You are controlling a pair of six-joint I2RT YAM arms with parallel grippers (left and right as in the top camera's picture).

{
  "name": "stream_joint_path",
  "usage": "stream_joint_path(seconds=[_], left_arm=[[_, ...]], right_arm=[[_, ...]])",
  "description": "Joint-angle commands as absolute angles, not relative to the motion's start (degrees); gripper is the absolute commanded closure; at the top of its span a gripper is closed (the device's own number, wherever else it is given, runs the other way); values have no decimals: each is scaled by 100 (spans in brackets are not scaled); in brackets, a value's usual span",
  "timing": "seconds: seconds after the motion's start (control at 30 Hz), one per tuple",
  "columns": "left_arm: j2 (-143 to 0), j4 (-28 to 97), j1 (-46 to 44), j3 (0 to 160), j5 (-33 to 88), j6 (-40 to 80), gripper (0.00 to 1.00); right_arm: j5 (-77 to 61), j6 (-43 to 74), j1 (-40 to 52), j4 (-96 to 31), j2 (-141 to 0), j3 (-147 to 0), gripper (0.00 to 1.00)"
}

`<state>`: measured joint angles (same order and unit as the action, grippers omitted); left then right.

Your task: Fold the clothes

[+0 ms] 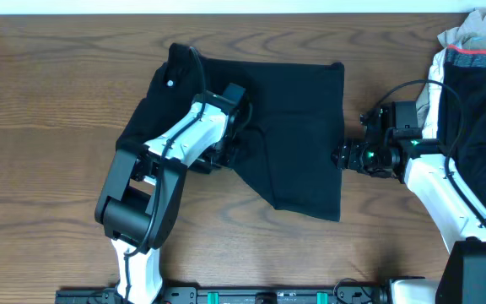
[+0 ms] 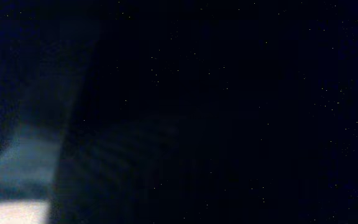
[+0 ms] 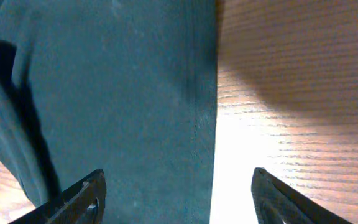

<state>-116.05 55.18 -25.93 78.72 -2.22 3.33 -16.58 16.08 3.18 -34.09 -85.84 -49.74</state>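
Currently the left pincer (image 1: 230,145) is clenched on the clothes (image 1: 298,118); the right pincer (image 3: 176,190) is released. Limp, light fabric: grip at the hem.

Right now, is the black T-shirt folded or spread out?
Partly folded, it seems: the T-shirt lies flat on the table as a lopsided shape with a slanted lower edge, not a neat bundle.

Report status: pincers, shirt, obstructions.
Left pincer shut on black T-shirt, near its lower edge. Right pincer open, straddling its right edge. T-shirt lies unevenly on table, fold unfinished. Clothes pile far right, clear of it.
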Motion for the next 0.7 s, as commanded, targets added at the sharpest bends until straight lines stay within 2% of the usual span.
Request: stream_joint_path(seconds=[0.0,0.33,0.57,0.67], left_arm=[[-11279,5937,-2582,8084,-458,502,94],[-9950,7756,-2351,8254,-458,755,93],[-9837,8536,-1922,8250,-460,784,92],[-9837,8733,-1728,8250,-460,784,92]], right_arm=[[-1699,1669,252,-3428,-8593,-4971,27],[-1699,1669,261,-3614,-8593,-4971,28],[-1695,1741,311,-3968,-8595,-4971,31],[-1691,1944,311,-4239,-8637,-4969,35]])
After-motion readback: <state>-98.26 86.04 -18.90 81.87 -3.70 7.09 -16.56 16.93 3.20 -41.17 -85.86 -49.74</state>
